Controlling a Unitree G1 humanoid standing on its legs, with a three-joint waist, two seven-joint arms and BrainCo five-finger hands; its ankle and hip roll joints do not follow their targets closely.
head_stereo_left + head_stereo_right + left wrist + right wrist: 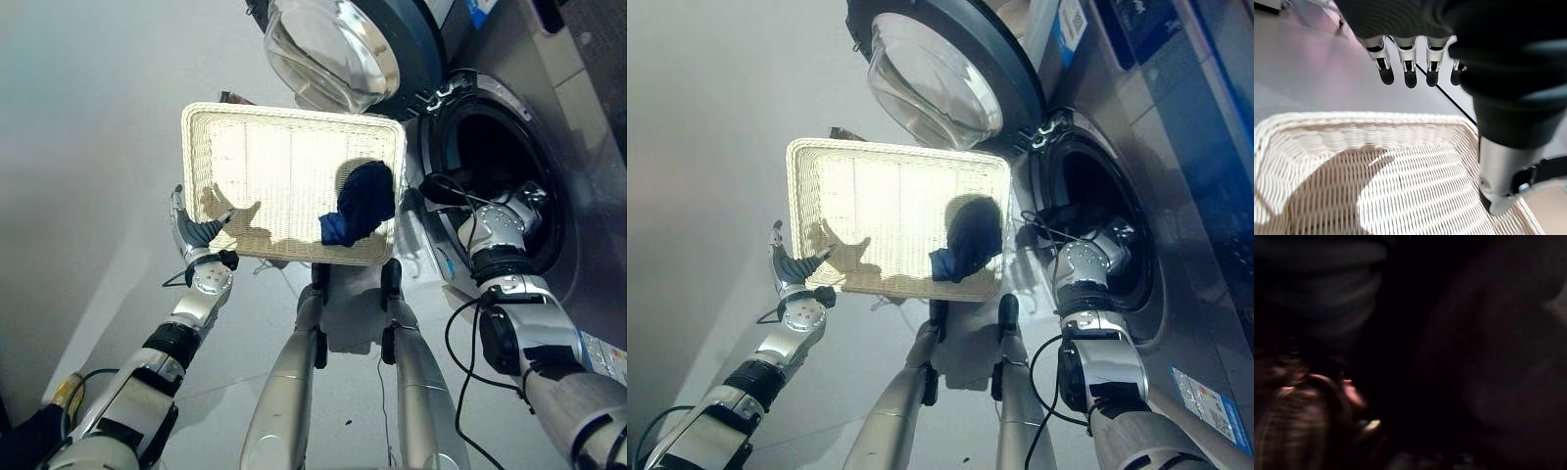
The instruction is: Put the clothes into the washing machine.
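A white wicker basket [245,166] stands on a support above the pale floor [88,147], just left of the washing machine [578,166]. In its near right corner sits a dark blue garment [359,204], crumpled against the basket's right wall; the rest of the woven bottom is bare.

The left robot hand [189,233] is at the basket's near left corner, with its fingers [1409,73] straight and spread, open wide and holding nothing. In the left wrist view they reach out over the basket's rim, above the floor beyond it, and the thumb [1501,181] points down over the woven bottom.

The washing machine's round door [333,49] is swung open at the far side, above the basket's far right corner, its clear glass bowl facing out. The drum opening [500,186] is dark. The right arm reaches into this opening, and the right robot hand is hidden inside the drum past the wrist. The right wrist view is nearly black, with only dim dark shapes, so I cannot tell whether that hand is open or closed, or whether it holds any cloth.
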